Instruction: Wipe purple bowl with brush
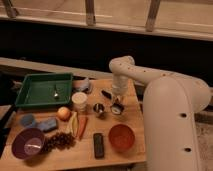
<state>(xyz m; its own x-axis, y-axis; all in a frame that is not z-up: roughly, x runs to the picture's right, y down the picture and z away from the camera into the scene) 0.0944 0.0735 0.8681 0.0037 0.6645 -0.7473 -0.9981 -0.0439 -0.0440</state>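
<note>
The purple bowl [27, 144] sits at the front left corner of the wooden table [135, 107], upright and empty. The brush [106, 94] is held in my gripper, lifted over the table's middle right, its black handle pointing back left and its roundish head [118, 109] towards the front. My gripper [117, 102] hangs straight down, closed on the brush. The gripper is far to the right of the purple bowl.
A green tray [30, 97] stands at the back left. A white cup [79, 100], small metal cup [99, 108], orange [63, 113], banana and carrot [81, 126], grapes [60, 141], blue sponge [47, 124], black block [99, 145] and orange-brown bowl [121, 137] crowd the table.
</note>
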